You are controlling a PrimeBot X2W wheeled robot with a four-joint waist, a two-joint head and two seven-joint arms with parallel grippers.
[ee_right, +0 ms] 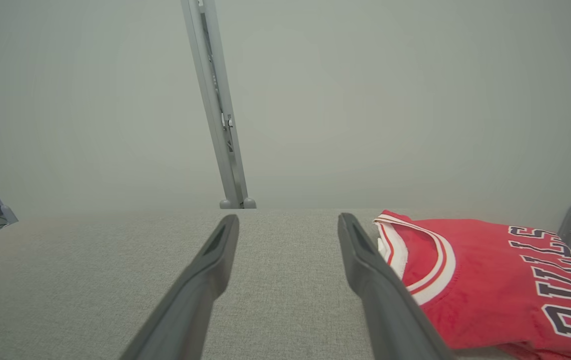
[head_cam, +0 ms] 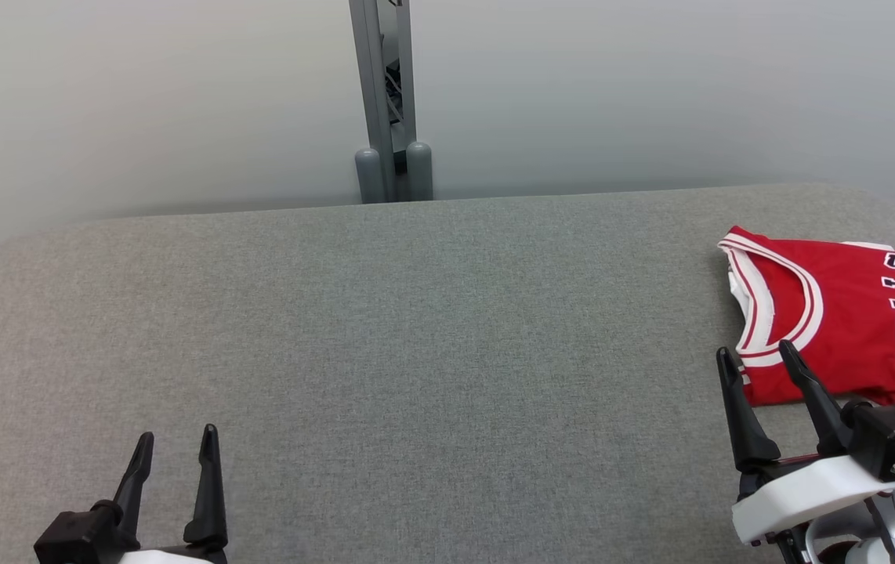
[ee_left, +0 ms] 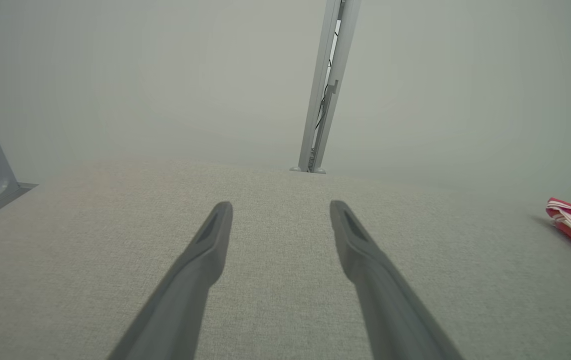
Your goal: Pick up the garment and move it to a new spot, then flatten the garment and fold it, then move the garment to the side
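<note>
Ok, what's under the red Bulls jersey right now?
The red Bulls jersey lies folded directly on the grey fabric tabletop. Its lower layers show at the near edge; anything beneath them is covered.

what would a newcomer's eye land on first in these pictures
The red BULLS jersey, lying folded at the right end of the grey fabric table, stands out at once. The right gripper sits at its near left corner with jaws open, while the left gripper hangs open over bare table at the lower left.
</note>
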